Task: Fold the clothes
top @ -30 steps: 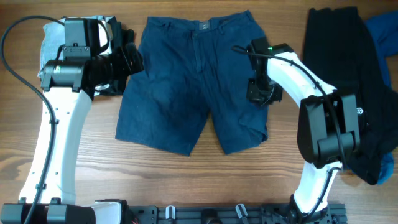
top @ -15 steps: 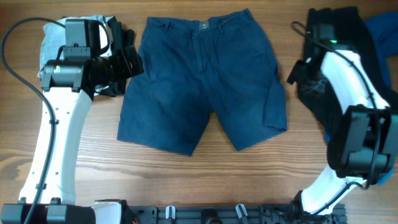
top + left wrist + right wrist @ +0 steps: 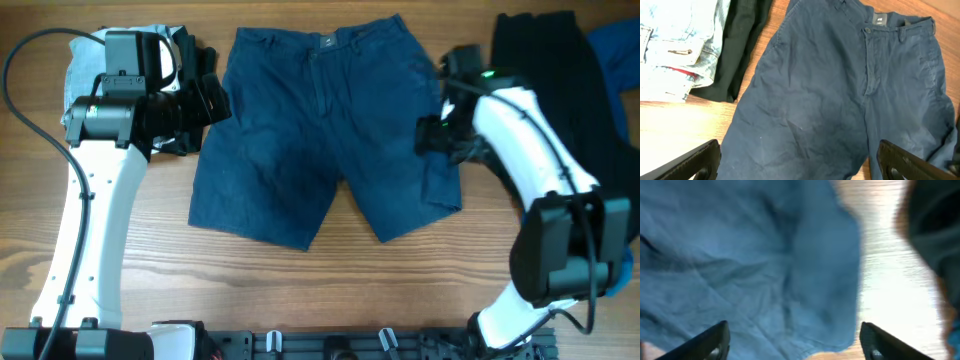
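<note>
The navy shorts [image 3: 320, 130] lie spread flat at the table's middle, waistband at the far side, both legs toward the near edge. My right gripper [image 3: 433, 135] hovers over the shorts' right edge, open, with nothing between its fingers. In the right wrist view the right gripper [image 3: 795, 347] spans the hem of the blue cloth [image 3: 750, 265] and bare wood. My left gripper [image 3: 213, 100] stands open beside the shorts' upper left edge. The left wrist view has the left gripper [image 3: 800, 165] open above the shorts [image 3: 840, 95], holding nothing.
A black garment [image 3: 545, 70] and a blue one [image 3: 615, 50] are piled at the back right. Light denim [image 3: 85, 55] and a black garment [image 3: 195, 55] lie at the back left under my left arm. A black rail [image 3: 350, 345] runs along the front edge.
My right gripper has opened; it swung right to the dark pile, then back to the shorts' right edge. The shorts' right leg now lies spread further right. The left arm has not moved.
</note>
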Tool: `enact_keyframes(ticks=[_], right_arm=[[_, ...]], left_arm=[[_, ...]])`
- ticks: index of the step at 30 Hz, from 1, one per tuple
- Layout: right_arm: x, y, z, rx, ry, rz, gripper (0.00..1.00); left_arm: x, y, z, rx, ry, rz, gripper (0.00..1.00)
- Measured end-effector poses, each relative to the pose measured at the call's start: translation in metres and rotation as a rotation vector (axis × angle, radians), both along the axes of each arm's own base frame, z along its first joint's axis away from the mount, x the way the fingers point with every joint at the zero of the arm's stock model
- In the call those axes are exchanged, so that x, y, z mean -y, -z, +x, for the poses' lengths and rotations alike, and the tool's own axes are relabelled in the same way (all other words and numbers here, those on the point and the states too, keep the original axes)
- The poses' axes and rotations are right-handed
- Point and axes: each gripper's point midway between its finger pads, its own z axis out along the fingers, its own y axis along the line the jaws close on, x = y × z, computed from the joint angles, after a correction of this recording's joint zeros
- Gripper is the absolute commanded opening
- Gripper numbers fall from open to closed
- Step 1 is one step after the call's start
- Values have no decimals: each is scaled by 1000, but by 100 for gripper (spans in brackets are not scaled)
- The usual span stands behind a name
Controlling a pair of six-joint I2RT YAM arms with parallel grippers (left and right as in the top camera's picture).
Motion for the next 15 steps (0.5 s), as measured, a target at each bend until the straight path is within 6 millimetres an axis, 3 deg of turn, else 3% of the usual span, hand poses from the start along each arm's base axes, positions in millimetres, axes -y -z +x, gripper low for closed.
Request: enact_keyframes(ticks=[4,7,15], right_arm=[[-4,29,-17,-19,-5,-61,70],[5,35,-15,8,16,-110,59],[22,47,-12,54,28,-201,56]], left_arm=[[0,-1,1,4,0,0,100],[0,-1,1,6,0,0,100],[0,-1,2,8,0,0,100]])
